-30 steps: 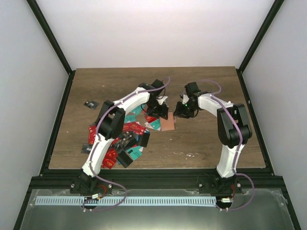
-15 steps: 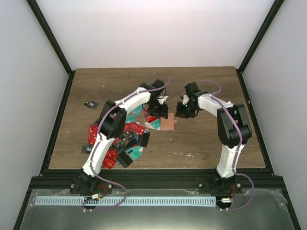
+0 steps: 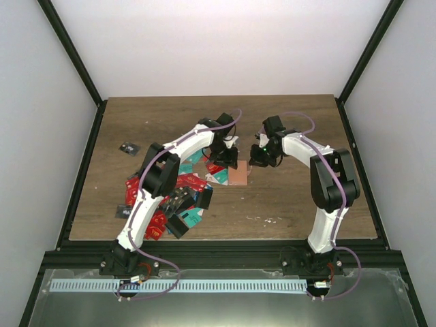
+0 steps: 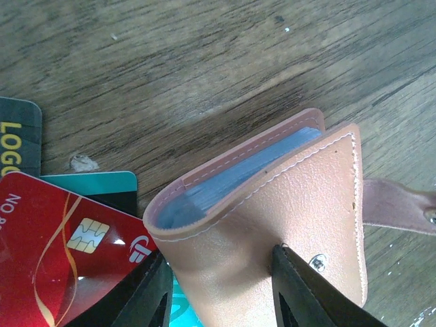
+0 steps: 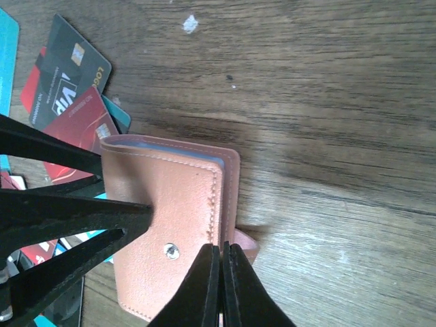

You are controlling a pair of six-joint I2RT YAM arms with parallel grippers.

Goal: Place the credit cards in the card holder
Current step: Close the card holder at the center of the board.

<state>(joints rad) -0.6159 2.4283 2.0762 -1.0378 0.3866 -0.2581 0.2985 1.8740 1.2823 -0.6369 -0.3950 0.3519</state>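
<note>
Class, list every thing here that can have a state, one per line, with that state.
card holder, folded over, unfastened
strap, unsnapped, loose
credit cards, lying outside the holder
left gripper, open, astride the holder
right gripper, shut at the holder's edge

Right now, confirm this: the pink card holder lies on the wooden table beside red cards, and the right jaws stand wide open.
Wrong: the right jaws are shut, tips together at the card holder's flap edge; the right wrist view shows it. The rest holds.
</note>
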